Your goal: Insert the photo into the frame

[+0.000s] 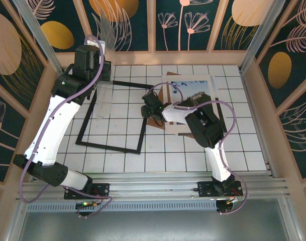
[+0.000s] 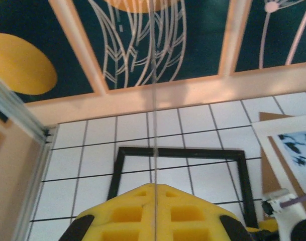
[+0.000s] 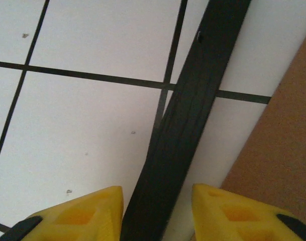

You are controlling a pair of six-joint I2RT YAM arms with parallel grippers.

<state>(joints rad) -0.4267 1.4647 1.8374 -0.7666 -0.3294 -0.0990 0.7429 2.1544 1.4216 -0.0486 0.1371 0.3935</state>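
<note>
- frame [image 1: 107, 147]: thin, black, rectangular, with nothing inside it; lies flat on the white tiled table [image 1: 243, 145], left of centre and skewed to the grid; the wrist views show its far bar [image 2: 180, 152] and one matte side bar [image 3: 185, 130]
- photo [image 1: 198, 88]: wide white border, blue sky; face up on a brown board [image 1: 160, 103], right of the frame; near part hidden

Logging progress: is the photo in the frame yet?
Out. The photo lies on the brown board beside the frame, whose opening shows only white tiles.
</note>
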